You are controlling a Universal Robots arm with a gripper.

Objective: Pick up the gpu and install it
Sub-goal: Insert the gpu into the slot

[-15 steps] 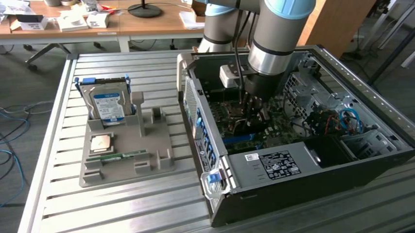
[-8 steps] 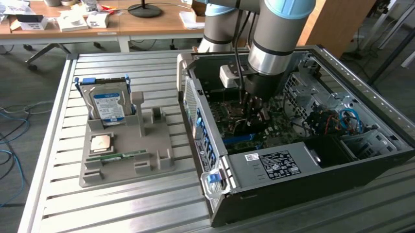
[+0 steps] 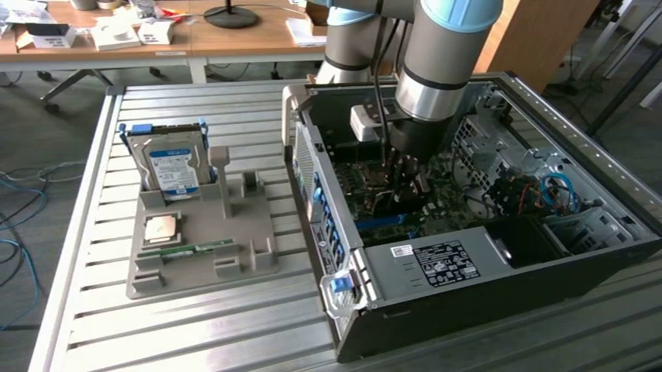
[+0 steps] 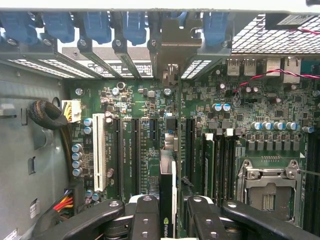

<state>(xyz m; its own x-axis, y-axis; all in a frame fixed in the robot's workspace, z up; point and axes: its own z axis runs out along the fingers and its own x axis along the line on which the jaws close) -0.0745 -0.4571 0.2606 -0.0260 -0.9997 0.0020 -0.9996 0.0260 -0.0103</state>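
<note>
The gpu (image 4: 167, 197) is a thin dark card with a green logo, seen edge-on and standing upright over the green motherboard (image 4: 130, 107). Its silvery bracket (image 4: 170, 47) reaches the rear slot openings of the case. My gripper (image 4: 167, 220) is shut on the card, one black finger (image 4: 145, 215) on each side of it. In the exterior view the arm reaches straight down into the open computer case (image 3: 579, 163), with the gripper (image 3: 398, 174) low over the board. Whether the card's edge sits in the slot beneath it I cannot tell.
Long dark slots and a white slot (image 4: 98, 150) flank the card, with a CPU socket (image 4: 267, 187) to one side and cables (image 4: 62, 202) to the other. Outside the case, a grey holder (image 3: 201, 260) carries a hard drive (image 3: 170, 167), a processor (image 3: 160, 227) and a memory stick (image 3: 186, 250).
</note>
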